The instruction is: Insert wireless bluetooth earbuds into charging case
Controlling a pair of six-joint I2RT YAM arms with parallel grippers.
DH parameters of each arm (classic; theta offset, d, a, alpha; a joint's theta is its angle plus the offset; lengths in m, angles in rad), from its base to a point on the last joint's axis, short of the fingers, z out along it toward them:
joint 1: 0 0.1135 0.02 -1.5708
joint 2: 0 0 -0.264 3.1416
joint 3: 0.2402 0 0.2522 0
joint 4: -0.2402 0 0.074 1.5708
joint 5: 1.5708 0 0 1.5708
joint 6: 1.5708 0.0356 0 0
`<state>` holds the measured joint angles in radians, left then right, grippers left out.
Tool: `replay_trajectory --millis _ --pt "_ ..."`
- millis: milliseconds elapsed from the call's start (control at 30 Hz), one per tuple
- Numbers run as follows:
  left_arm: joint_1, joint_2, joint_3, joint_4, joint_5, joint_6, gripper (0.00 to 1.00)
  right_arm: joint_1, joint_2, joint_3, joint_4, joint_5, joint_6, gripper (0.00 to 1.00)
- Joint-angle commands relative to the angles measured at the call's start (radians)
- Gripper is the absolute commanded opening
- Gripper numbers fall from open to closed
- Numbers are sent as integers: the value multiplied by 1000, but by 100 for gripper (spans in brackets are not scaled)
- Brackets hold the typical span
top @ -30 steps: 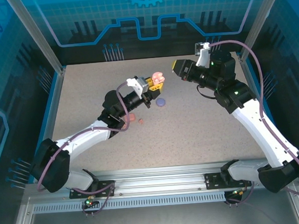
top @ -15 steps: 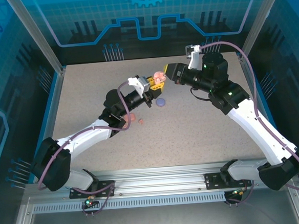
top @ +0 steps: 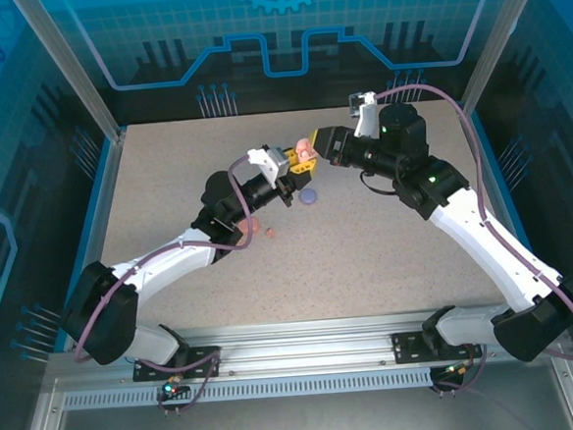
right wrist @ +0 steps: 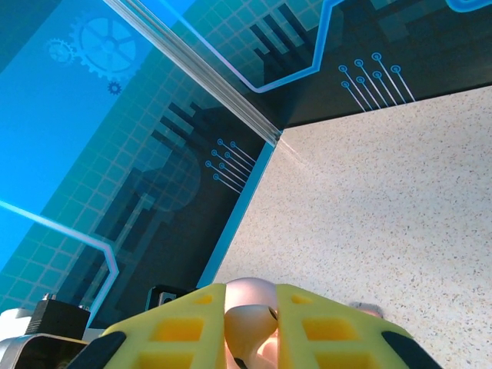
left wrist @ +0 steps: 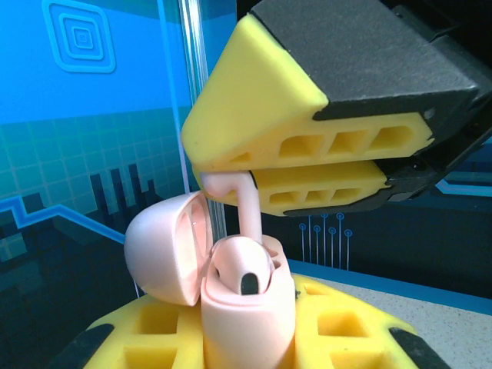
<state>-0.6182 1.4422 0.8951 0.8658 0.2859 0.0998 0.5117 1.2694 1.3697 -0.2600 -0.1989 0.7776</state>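
Left hand (top: 300, 161) clamps the open pink case (left wrist: 247, 311), raised over mid-desk (top: 368, 258) — right hand (top: 318, 141) pinches a pale pink earbud (left wrist: 247, 204), its stem dipping into the case — lid hinged open.

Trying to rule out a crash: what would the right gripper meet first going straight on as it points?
Most likely the open pink charging case clamped in the left gripper. The right gripper points at it from close by; the pink earbud in its jaws has its stem at the case's mouth.
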Motion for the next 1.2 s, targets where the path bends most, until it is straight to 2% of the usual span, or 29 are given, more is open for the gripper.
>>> replay_trajectory --millis 0,267,667,800,900,1033,1167 --pt "-8 1 31 33 21 -3 0 20 7 -9 18 -13 -5 19" --pt "-7 -6 30 30 16 8 0 25 -3 -21 -18 -7 -26 18" --pt "-7 -9 34 27 18 5 0 81 20 11 -117 87 -116 19" --pt "-8 -9 33 24 19 2 0 82 19 24 -125 104 -113 30" --pt "-8 -8 30 24 18 -3 0 75 0 54 -131 123 -113 48" --pt "-8 -8 22 23 16 -5 0 48 -48 89 -133 118 -114 59" --pt "-8 -5 17 26 18 -8 0 13 -77 127 -168 121 -116 64"
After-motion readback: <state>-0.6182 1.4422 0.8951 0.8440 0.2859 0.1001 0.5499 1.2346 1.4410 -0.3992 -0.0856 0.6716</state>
